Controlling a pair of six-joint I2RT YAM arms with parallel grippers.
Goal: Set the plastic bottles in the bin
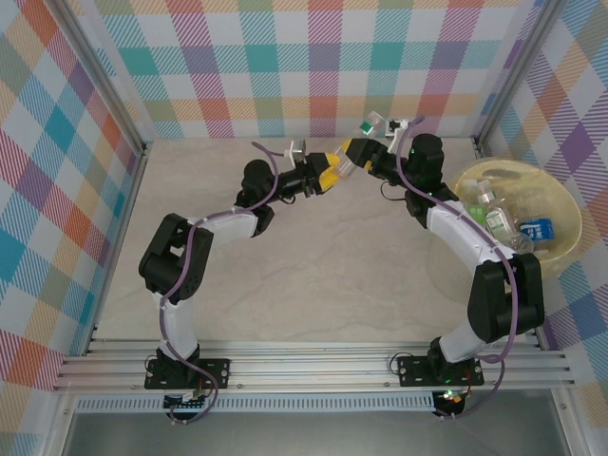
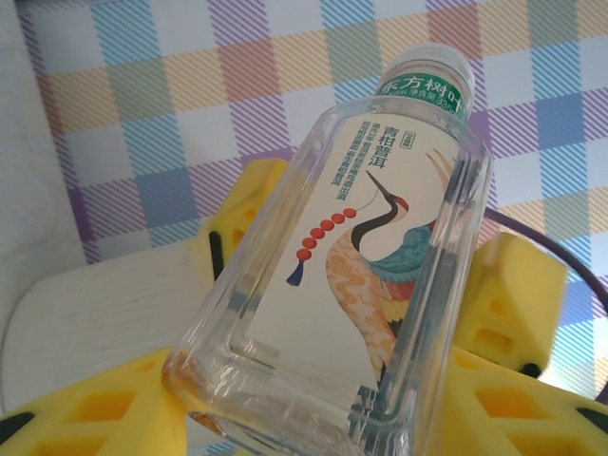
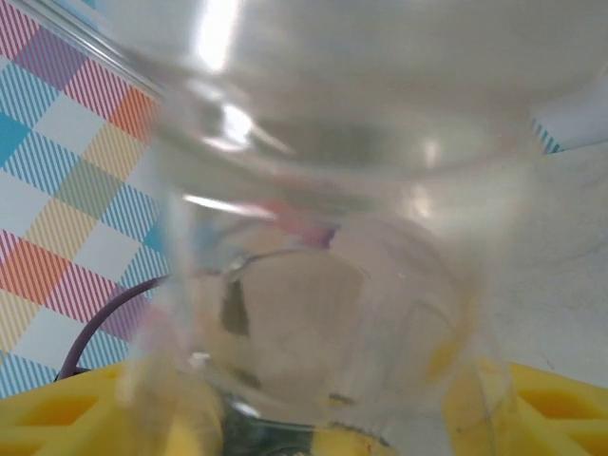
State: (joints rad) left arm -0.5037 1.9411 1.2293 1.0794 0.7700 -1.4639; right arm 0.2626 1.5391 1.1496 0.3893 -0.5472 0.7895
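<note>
A clear plastic bottle (image 1: 348, 163) with a white crane-picture label (image 2: 351, 256) and a green cap hangs in the air at the back of the table. My left gripper (image 1: 330, 176) is shut on its base, its yellow fingers (image 2: 85, 408) on either side. My right gripper (image 1: 359, 150) comes from the opposite side, and its yellow fingers (image 2: 513, 294) are closing around the bottle's upper body. In the right wrist view the bottle (image 3: 323, 237) is a close blur between that gripper's fingers (image 3: 560, 408). The pale-yellow bin (image 1: 562, 204) stands at the right and holds several bottles (image 1: 489, 211).
Checked walls close off the back and both sides. A metal frame post (image 1: 494, 85) rises just behind the bin. Bare table surface (image 1: 323, 275) stretches between the two arms.
</note>
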